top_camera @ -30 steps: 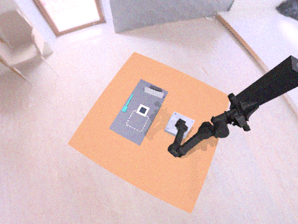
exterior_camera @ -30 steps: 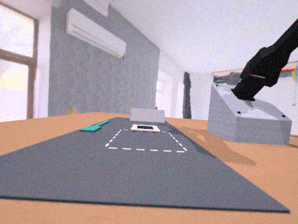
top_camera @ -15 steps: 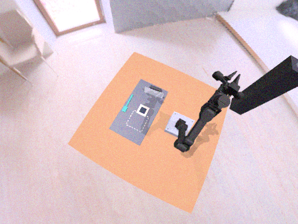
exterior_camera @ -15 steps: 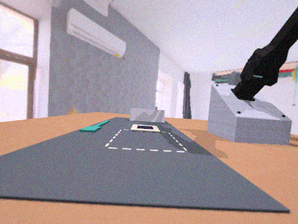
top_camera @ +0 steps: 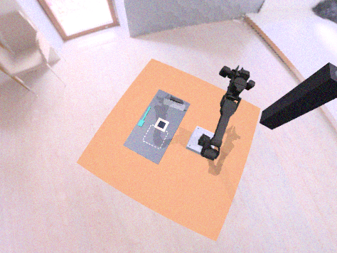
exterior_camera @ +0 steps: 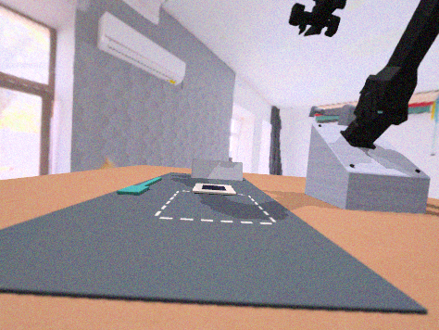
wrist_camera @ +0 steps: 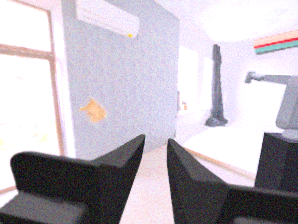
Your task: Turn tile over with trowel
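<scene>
The tile point(top_camera: 161, 124) point(exterior_camera: 227, 190) lies flat on the mat point(top_camera: 136, 142) point(exterior_camera: 139, 260), dark square mark facing up. It sits at the far edge of the dashed outline point(exterior_camera: 186, 219), mostly beyond it. The turquoise trowel point(top_camera: 141, 123) point(exterior_camera: 134, 189) lies flat on the mat, left of the tile, blade toward the near end and handle pointing away. My gripper point(wrist_camera: 156, 141) is partly open, with a gap between its fingertips and nothing in it. It is high above the table, beyond and right of the tile, pointing away toward the room. It touches neither tile nor trowel.
A pale upright block point(top_camera: 174, 104) point(exterior_camera: 217, 170) stands at the mat's far end. The arm rises from a grey sloped base point(top_camera: 193, 140) point(exterior_camera: 324, 171) right of the mat on the orange table point(top_camera: 170, 199). A thick black beam point(top_camera: 298, 103) shows at the right.
</scene>
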`<state>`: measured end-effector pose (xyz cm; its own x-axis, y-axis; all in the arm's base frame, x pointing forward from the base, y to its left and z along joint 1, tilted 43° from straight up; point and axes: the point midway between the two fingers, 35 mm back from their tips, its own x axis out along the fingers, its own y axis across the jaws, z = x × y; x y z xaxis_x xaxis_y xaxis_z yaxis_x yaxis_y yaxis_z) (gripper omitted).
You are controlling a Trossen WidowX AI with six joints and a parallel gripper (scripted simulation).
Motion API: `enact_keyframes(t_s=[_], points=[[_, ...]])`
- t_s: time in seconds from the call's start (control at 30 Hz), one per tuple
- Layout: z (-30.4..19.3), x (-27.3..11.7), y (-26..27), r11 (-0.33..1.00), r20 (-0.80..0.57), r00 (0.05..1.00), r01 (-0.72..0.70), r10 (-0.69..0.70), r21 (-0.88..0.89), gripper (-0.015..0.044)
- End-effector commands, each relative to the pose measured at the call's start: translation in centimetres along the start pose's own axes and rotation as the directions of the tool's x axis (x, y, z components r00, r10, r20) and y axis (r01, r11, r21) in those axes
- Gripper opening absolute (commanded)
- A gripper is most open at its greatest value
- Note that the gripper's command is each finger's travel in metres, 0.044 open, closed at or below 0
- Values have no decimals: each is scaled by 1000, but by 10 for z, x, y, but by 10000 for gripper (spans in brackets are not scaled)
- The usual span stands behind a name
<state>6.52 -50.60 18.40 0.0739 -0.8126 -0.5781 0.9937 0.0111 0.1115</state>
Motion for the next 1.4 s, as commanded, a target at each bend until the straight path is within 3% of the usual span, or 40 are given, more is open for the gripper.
enact_keyframes(t_s=[0.0,0.3,0.6,1.0,1.37], points=[[-37,21,33,998,-131,989,-69,68,-3,100],[-127,49,90,986,-410,898,-169,158,8,100],[-222,54,136,975,-660,728,-220,186,31,100],[-350,30,176,977,-904,408,-209,124,40,100],[-456,-17,185,991,-997,76,-134,-11,-21,100]])
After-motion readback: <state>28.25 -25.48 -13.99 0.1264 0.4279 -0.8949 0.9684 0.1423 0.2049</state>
